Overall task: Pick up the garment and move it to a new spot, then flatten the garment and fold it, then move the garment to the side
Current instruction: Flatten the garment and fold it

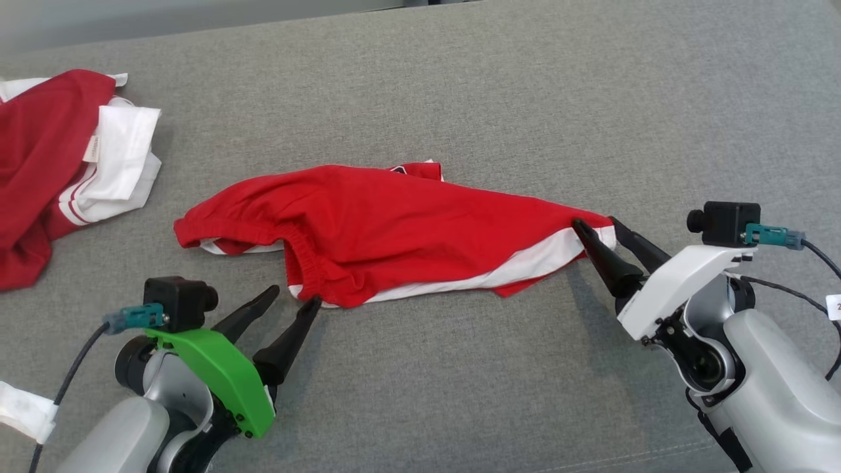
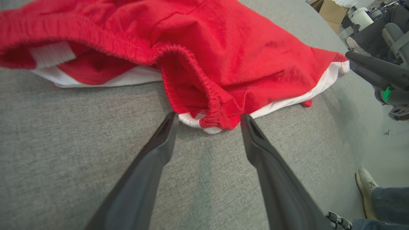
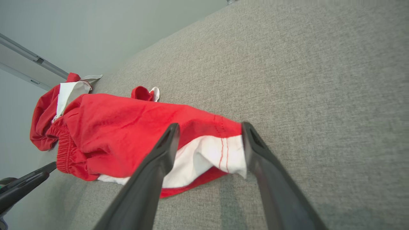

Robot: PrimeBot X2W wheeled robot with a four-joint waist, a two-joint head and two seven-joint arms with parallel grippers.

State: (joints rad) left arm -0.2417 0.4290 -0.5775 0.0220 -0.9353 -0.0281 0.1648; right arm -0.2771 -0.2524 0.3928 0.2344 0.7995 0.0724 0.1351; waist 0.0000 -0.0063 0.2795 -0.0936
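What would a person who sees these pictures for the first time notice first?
The red shorts with white trim lie crumpled in the middle of the grey cloth surface. The left hand, open, points at their elastic waistband, and the right hand, also open, straddles the white hem corner. Another red and white garment lies heaped at the far left.

Garment [image 1: 394, 230] lies between left pincer [image 1: 295, 295] and right pincer [image 1: 594, 222] (on cushion [image 1: 525, 98]).

Red-white clothing heap [image 1: 39, 157], shoe [image 2: 364, 188].
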